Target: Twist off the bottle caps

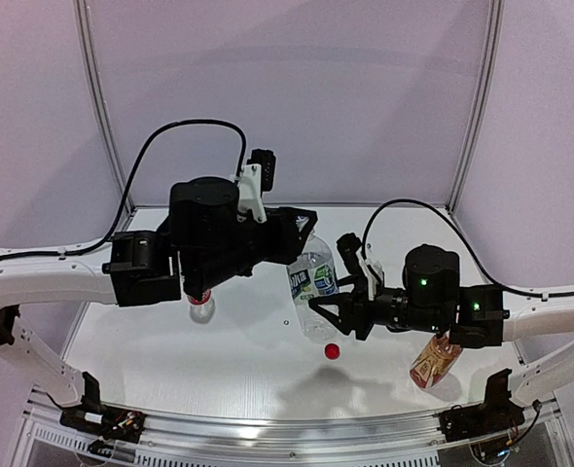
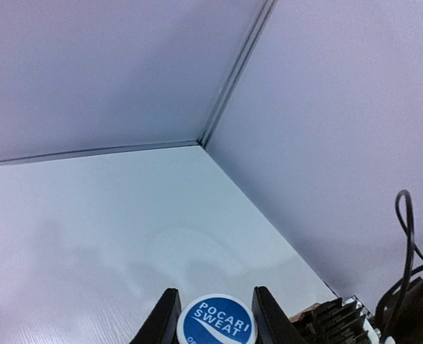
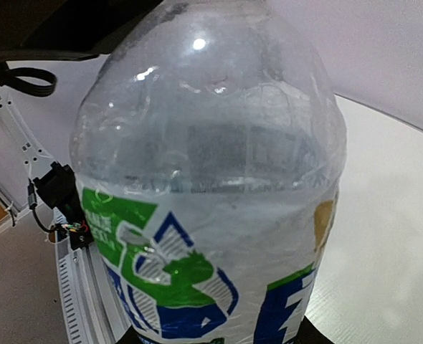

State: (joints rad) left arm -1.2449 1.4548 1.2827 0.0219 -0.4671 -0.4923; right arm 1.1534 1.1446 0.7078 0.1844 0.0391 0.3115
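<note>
The clear bottle with the green-blue label (image 1: 314, 277) is held tilted above the table between both arms. My left gripper (image 1: 304, 233) is shut on its blue-and-white cap (image 2: 215, 324), which sits between the two dark fingers (image 2: 163, 321). My right gripper (image 1: 328, 313) is shut on the bottle's lower body; the bottle (image 3: 211, 215) fills the right wrist view. A red cap (image 1: 333, 351) lies loose on the table. The clear bottle with red on it (image 1: 201, 307) stands partly hidden under my left arm. The amber bottle (image 1: 435, 360) lies under my right arm. The white cap is out of view.
The white table (image 1: 248, 341) is enclosed by pale walls with metal corner posts (image 1: 102, 107). An aluminium rail (image 1: 268, 423) runs along the near edge by the arm bases. A black cable (image 2: 405, 236) loops at the right of the left wrist view.
</note>
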